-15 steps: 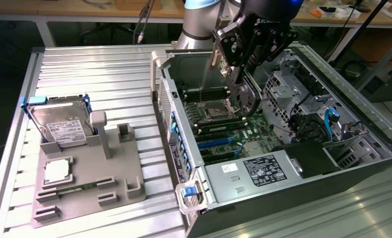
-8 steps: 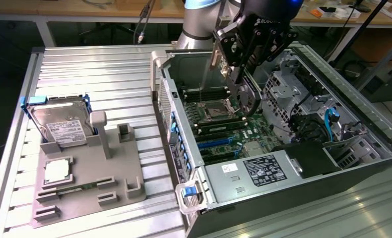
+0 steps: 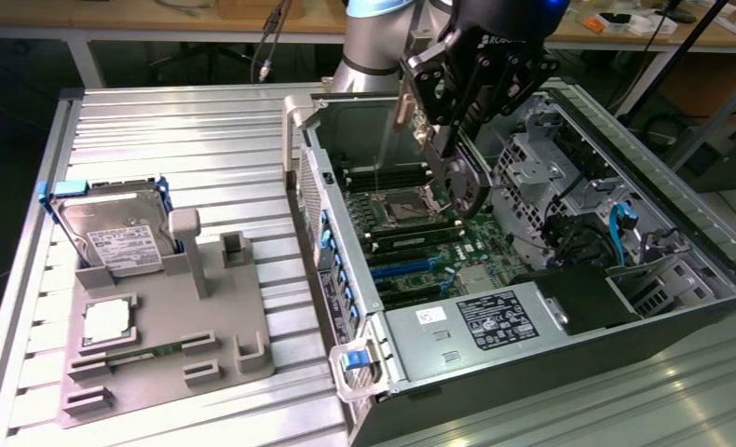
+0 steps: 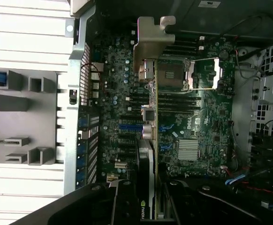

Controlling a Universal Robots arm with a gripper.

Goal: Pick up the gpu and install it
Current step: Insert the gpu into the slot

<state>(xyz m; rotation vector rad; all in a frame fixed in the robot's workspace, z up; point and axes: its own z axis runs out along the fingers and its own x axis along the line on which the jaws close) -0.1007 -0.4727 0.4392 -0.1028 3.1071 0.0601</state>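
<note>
Fingers of the gripper are closed narrowly on the gpu, pinching its two flat faces, with the silver bracket at one end. We see the card held on edge inside the open top of the computer case. It hangs over the motherboard beside the CPU socket and is not yet seated in any slot. We judge it light and stiff but fragile, a thin board with exposed parts. Its smooth faces could slip, so a firm hold on the body, clear of the contact edge and the thin bracket, seems best to us.
</note>
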